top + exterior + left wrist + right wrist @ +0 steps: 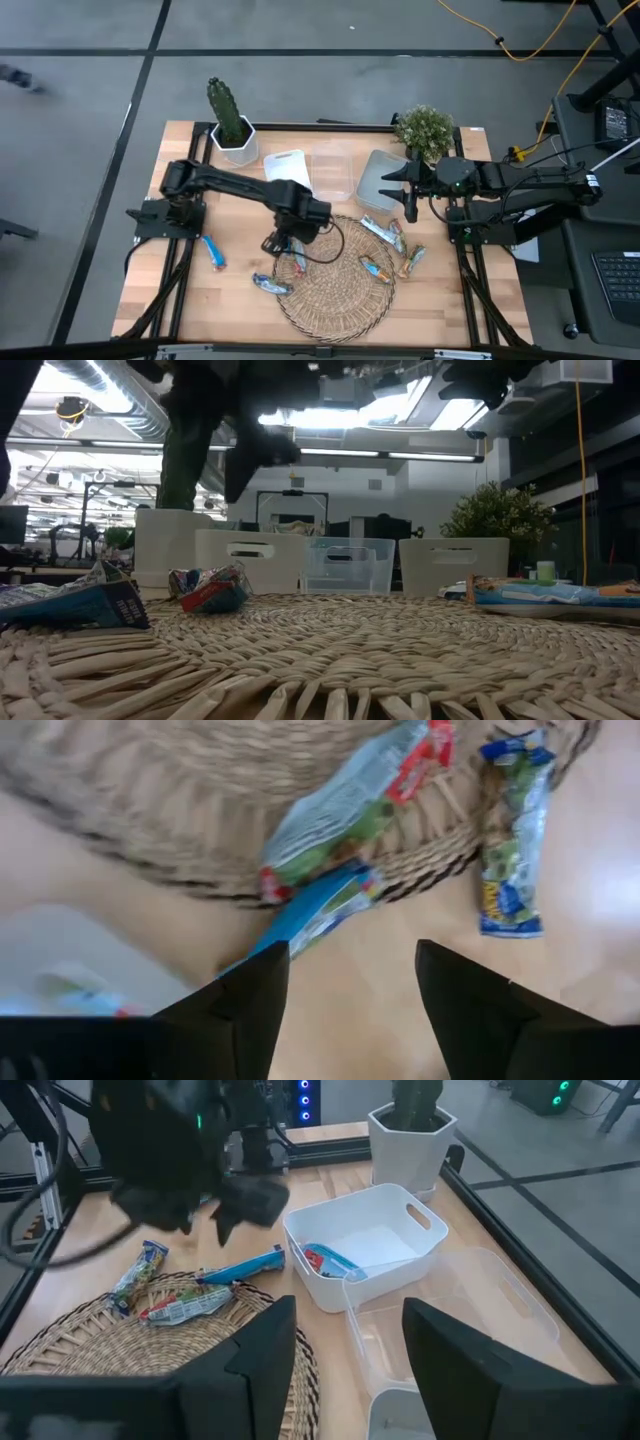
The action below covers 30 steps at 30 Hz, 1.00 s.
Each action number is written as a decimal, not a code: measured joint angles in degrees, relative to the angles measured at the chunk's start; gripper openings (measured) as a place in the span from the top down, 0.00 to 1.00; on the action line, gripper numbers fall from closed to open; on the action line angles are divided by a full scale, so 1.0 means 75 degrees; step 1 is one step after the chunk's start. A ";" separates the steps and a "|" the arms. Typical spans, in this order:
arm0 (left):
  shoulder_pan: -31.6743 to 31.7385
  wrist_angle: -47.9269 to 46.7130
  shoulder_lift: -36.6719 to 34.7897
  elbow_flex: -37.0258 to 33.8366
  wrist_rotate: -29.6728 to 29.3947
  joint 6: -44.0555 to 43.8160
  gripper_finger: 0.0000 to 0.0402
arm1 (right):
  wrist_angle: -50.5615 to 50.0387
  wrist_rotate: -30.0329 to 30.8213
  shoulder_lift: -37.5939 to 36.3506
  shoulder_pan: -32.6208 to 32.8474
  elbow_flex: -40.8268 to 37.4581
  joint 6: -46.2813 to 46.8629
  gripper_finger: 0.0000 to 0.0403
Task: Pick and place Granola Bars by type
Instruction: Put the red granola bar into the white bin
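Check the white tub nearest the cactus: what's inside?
In the right wrist view the white tub holds one blue-wrapped bar against its near wall. The rest of the floor looks bare. The strip of floor behind the near wall is hidden.

Glossy-wrapped granola bars (383, 236), coarse woven wicker mat (335, 300), smooth wooden table (150, 290).

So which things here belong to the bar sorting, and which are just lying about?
Job: shiny-wrapped granola bars, white rectangular plastic tub, clear plastic tub, pale grey tub.
Lying about: round woven straw mat, green cactus in white pot, bushy green potted plant.
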 joint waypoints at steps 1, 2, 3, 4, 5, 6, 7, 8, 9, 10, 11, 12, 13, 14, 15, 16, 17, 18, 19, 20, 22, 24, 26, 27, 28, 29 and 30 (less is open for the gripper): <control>-0.0003 -0.0008 0.0115 -0.0003 0.0078 -0.0003 0.47 | -0.0004 -0.0002 0.0000 0.0000 0.0000 -0.0004 0.54; -0.0012 0.0009 0.0202 -0.0005 0.0167 -0.0041 0.47 | -0.0023 -0.0002 0.0000 0.0000 0.0000 -0.0005 0.54; -0.0032 0.0021 0.0286 -0.0005 0.0283 -0.0076 0.47 | -0.0053 -0.0002 0.0000 -0.0001 0.0000 -0.0004 0.54; -0.0038 0.0039 0.0361 -0.0005 0.0367 -0.0155 0.48 | -0.0078 -0.0002 0.0000 0.0000 -0.0002 -0.0004 0.54; -0.0061 0.0065 0.0423 -0.0005 0.0366 -0.0269 0.49 | -0.0080 -0.0002 0.0000 0.0000 -0.0009 -0.0004 0.54; -0.0086 0.0123 0.0489 -0.0005 0.0348 -0.0405 0.50 | -0.0100 -0.0002 0.0000 0.0000 -0.0009 0.0000 0.54; -0.0112 0.0236 0.0537 -0.0005 0.0348 -0.0470 0.51 | -0.0148 -0.0003 0.0000 0.0000 -0.0009 0.0018 0.54; -0.0148 0.0393 0.0577 -0.0005 0.0346 -0.0494 0.52 | -0.0212 -0.0002 0.0000 0.0000 -0.0012 0.0035 0.54; -0.0196 0.0569 0.0603 -0.0005 0.0348 -0.0481 0.53 | -0.0299 -0.0002 0.0000 0.0000 -0.0015 0.0104 0.54; -0.0260 0.0754 0.0615 -0.0005 0.0341 -0.0427 0.55 | -0.0383 -0.0005 0.0000 0.0000 -0.0017 0.0192 0.54; -0.0327 0.0941 0.0616 -0.0005 0.0339 -0.0347 0.55 | -0.0465 -0.0005 -0.0002 0.0000 -0.0017 0.0220 0.54; -0.0383 0.1118 0.0616 -0.0005 0.0332 -0.0307 0.56 | -0.0549 -0.0005 0.0000 0.0000 -0.0017 0.0243 0.54; -0.0443 0.1272 0.0616 -0.0005 0.0306 -0.0296 0.57 | -0.0614 -0.0005 -0.0001 0.0000 -0.0017 0.0296 0.54; -0.0487 0.1402 0.0616 -0.0005 0.0307 -0.0291 0.57 | -0.0677 -0.0005 0.0000 0.0000 -0.0017 0.0384 0.54; -0.0518 0.1502 0.0616 -0.0005 0.0296 -0.0286 0.57 | -0.0757 -0.0005 0.0000 0.0000 -0.0020 0.0418 0.54; -0.0547 0.1577 0.0616 -0.0005 0.0283 -0.0262 0.57 | -0.0813 -0.0005 0.0000 0.0000 -0.0020 0.0431 0.54; -0.0569 0.1643 0.0616 -0.0005 0.0280 -0.0197 0.57 | -0.0862 -0.0005 0.0000 -0.0003 -0.0020 0.0434 0.54; -0.0585 0.1684 0.0622 -0.0005 0.0266 -0.0112 0.57 | -0.0892 -0.0005 0.0000 0.0000 -0.0023 0.0420 0.54; -0.0599 0.1743 0.0671 -0.0005 0.0254 -0.0030 0.56 | -0.0901 -0.0005 0.0000 0.0000 -0.0023 0.0398 0.54; -0.0627 0.1804 0.0730 -0.0005 0.0249 0.0015 0.56 | -0.0901 -0.0005 0.0000 0.0000 -0.0023 0.0393 0.54; -0.0670 0.1870 0.0829 -0.0180 0.0311 0.0054 0.55 | -0.0901 -0.0005 -0.0003 0.0000 -0.0026 0.0394 0.54; -0.0694 0.1986 0.0867 -0.0547 0.0360 0.0017 0.54 | -0.0907 -0.0005 0.0000 0.0000 -0.0026 0.0396 0.54; -0.0735 0.1961 0.0870 -0.0933 0.0398 -0.0117 0.52 | -0.0909 -0.0005 -0.0003 0.0000 -0.0026 0.0396 0.54; -0.0737 0.1965 0.0872 -0.1053 0.0402 -0.0228 0.52 | -0.0914 -0.0005 -0.0003 0.0000 -0.0026 0.0396 0.54; -0.0737 0.1964 0.0872 -0.1132 0.0400 -0.0297 0.52 | -0.0918 -0.0005 0.0000 0.0000 -0.0026 0.0396 0.54; -0.0737 0.1966 0.0870 -0.1184 0.0402 -0.0348 0.51 | -0.0915 -0.0005 0.0000 0.0000 -0.0026 0.0396 0.54; -0.0737 0.2018 0.0865 -0.1226 0.0373 -0.0361 0.51 | -0.0915 -0.0005 -0.0001 -0.0002 -0.0026 0.0396 0.54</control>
